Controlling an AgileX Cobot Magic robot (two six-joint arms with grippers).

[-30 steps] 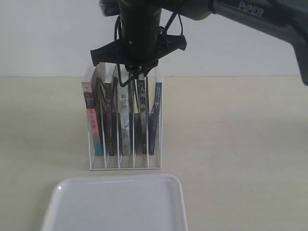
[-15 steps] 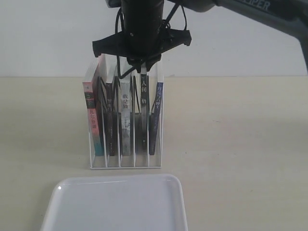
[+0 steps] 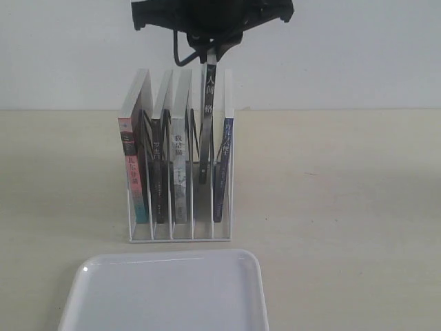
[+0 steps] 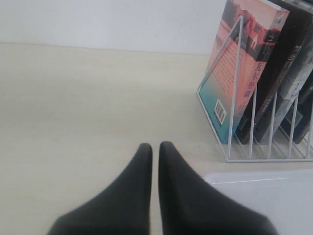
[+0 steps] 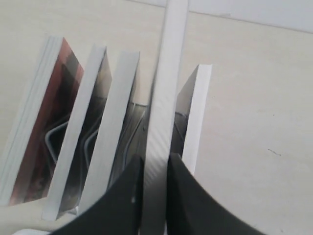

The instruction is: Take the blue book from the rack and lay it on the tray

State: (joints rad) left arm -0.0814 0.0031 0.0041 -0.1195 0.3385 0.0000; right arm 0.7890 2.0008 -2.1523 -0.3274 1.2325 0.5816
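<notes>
The white wire rack (image 3: 179,236) holds several upright books. The blue book (image 3: 222,169), with a dark blue spine, stands in the rightmost slot; the right wrist view shows its page edge (image 5: 196,112). My right gripper (image 3: 209,52) comes down from above and is shut on the top of a different book, the dark-spined book with white characters (image 3: 204,124), one slot to the left of the blue one and raised partly out of the rack. In the right wrist view my right gripper (image 5: 155,161) pinches that book (image 5: 168,83). The white tray (image 3: 165,293) lies in front of the rack. My left gripper (image 4: 155,146) is shut and holds nothing, low over the table.
A pink-and-teal book (image 3: 131,172) fills the leftmost slot and shows in the left wrist view (image 4: 234,73) behind the rack wires (image 4: 254,122). Two more books stand between it and the lifted one. A tray corner (image 4: 264,191) lies beside the left fingers.
My right gripper has risen, drawing the dark-spined book with white characters up out of its slot. The blue book and the other books have stayed in place.
</notes>
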